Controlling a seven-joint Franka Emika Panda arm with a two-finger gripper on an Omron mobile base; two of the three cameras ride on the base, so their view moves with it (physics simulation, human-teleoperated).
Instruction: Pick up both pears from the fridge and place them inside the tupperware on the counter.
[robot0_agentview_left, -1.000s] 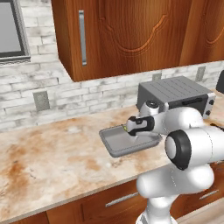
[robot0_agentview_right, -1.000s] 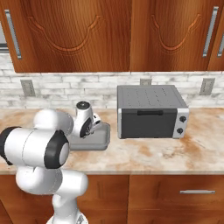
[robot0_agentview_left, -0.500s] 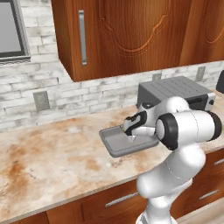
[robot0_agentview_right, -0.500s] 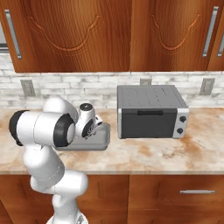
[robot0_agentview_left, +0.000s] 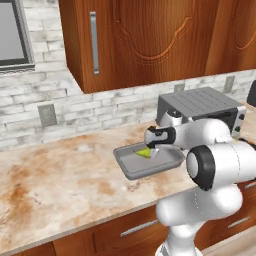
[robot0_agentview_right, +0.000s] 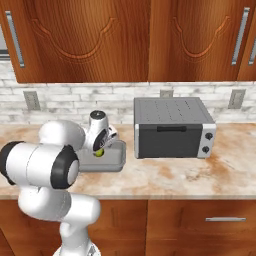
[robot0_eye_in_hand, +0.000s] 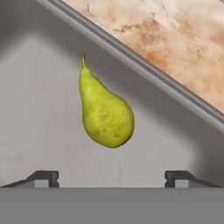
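One yellow-green pear lies on its side on the floor of the grey tupperware, stem pointing away from the hand. My gripper hovers just above it, open, its fingertips wide apart and touching nothing. The left base view shows the pear in the tupperware on the counter, under the gripper. From the right base view the pear peeks out below the gripper inside the tupperware. The fridge is out of view.
A silver toaster oven stands on the counter right of the tupperware. Brown wall cabinets hang above. Bare marbled worktop stretches to the left of the tupperware. Drawers with bar handles sit below.
The jaws have gone from shut to open, and the pear now lies free in the tupperware. The arm's elbow has swung round while the hand stayed over the container.
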